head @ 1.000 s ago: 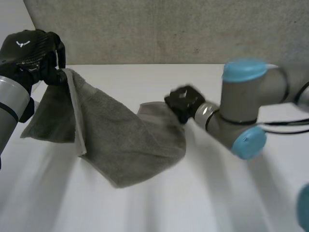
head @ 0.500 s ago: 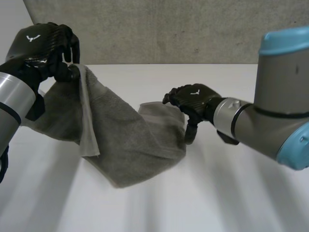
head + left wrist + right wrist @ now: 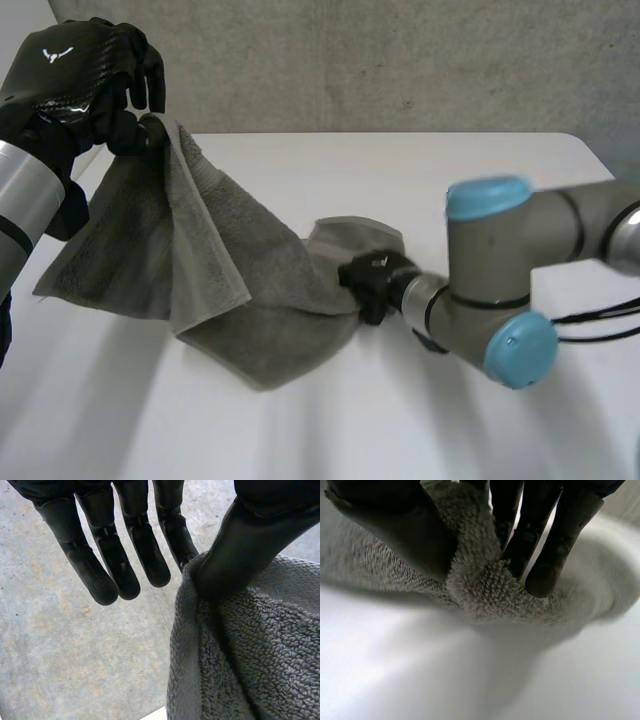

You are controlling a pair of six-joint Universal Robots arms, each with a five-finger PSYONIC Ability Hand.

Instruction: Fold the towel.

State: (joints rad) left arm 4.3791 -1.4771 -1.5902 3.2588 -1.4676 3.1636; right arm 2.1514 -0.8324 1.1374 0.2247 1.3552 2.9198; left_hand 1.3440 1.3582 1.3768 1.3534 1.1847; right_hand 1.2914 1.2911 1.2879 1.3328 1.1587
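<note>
Overhead, left hand (image 3: pixel 70 82) pinches a raised towel (image 3: pixel 262 300) corner; the right wrist view shows right hand (image 3: pixel 390 520) clamped on the towel's other end.

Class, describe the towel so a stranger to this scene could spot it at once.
On the white table lies one grey terry towel, crumpled rather than flat. The left hand pinches one end high, the right hand pinches the other end low by the table; it is the only cloth there.
</note>
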